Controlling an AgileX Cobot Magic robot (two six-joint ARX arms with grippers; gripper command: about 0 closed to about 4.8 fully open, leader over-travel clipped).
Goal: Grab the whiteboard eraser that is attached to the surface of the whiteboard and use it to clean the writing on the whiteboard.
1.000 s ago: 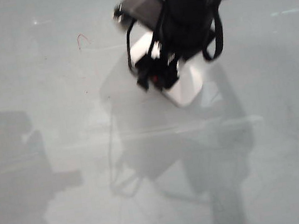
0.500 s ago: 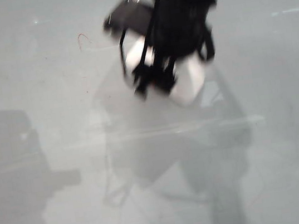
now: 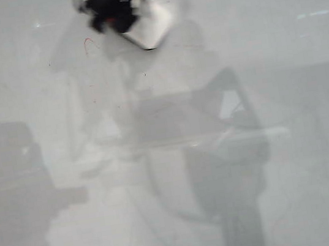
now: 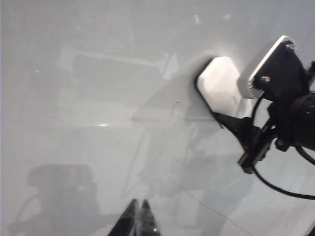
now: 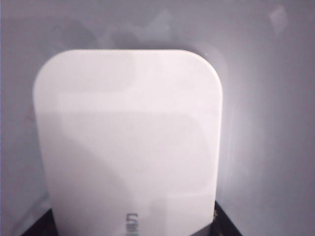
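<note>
Board: the whiteboard (image 3: 294, 159) fills every view, glossy pale grey, crossed by shadows and reflections of the arms.

Eraser: the eraser (image 3: 149, 23) is a flat white block with rounded corners, at the far edge of the exterior view, a little left of the middle. In the left wrist view (image 4: 220, 86) its dark rim shows along one edge. In the right wrist view (image 5: 128, 142) it fills most of the picture, with faint grey lettering near the tool end.

Right tool: the right tool (image 3: 112, 10) is blurred in the exterior view, a black mass just left of the eraser at the far edge. From the left wrist view (image 4: 231, 120) its black fingers run up to one end of the eraser and pinch it there; the black jaw parts show at both near corners of the eraser in the right wrist view.

Writing: the writing (image 3: 89, 43) is one thin red looped stroke, just left of the eraser and near the right tool. The left wrist view (image 4: 177, 106) also shows it, just beside the eraser and apart from it.

Left tool: the left tool (image 4: 139, 216) shows only as two dark fingertips at the near edge of its own view, pressed close together with a thin gap, holding nothing, well apart from the eraser.
</note>
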